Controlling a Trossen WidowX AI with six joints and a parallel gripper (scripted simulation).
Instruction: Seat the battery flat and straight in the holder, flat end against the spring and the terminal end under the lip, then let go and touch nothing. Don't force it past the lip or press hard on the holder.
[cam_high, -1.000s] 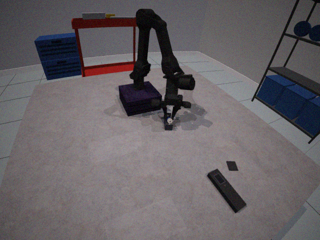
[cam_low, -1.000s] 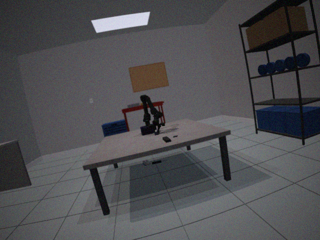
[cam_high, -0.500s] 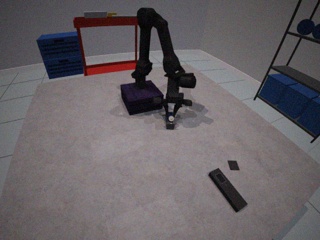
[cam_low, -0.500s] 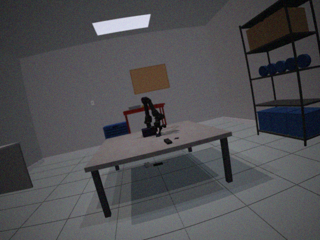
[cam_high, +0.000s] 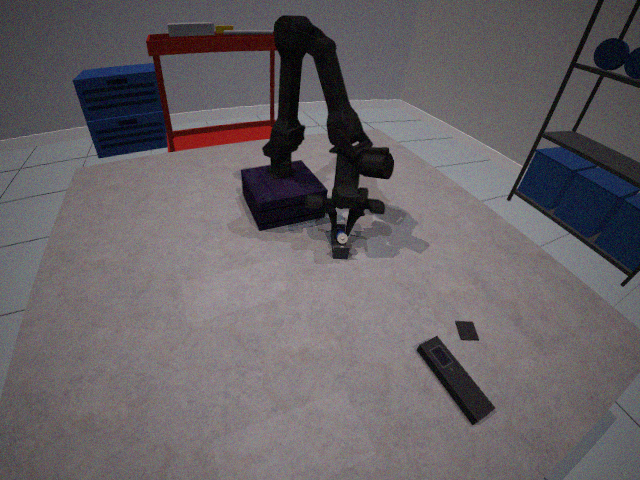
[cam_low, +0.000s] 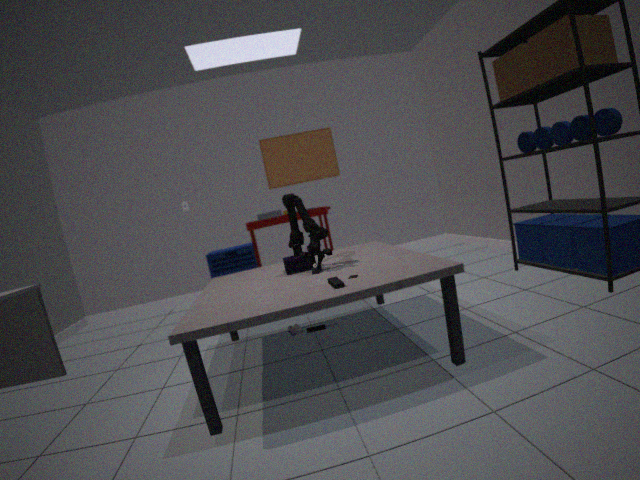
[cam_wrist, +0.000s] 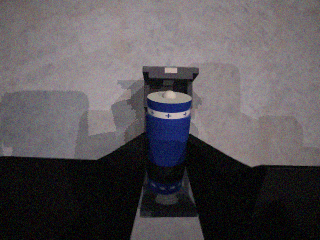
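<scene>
My gripper (cam_high: 341, 230) (cam_wrist: 166, 139) is shut on a blue battery (cam_high: 341, 236) (cam_wrist: 168, 132) with a white band and a pale terminal nub at its far end. The battery is held tilted over a small dark holder (cam_high: 340, 252) (cam_wrist: 170, 74) on the table, just in front of the arm's base. In the wrist view the holder's far lip shows just beyond the terminal end, and its near floor (cam_wrist: 167, 206) shows below the battery. The battery's flat end is hidden between my fingers. I cannot tell whether the battery touches the holder. In the exterior view the gripper (cam_low: 316, 267) is tiny.
A dark purple base block (cam_high: 281, 193) carries the arm. A long black remote-like bar (cam_high: 454, 378) and a small dark card (cam_high: 466, 330) lie at the front right of the table. A red bench (cam_high: 206, 43), blue crates (cam_high: 121, 108) and a shelf rack (cam_high: 584, 149) stand beyond the table.
</scene>
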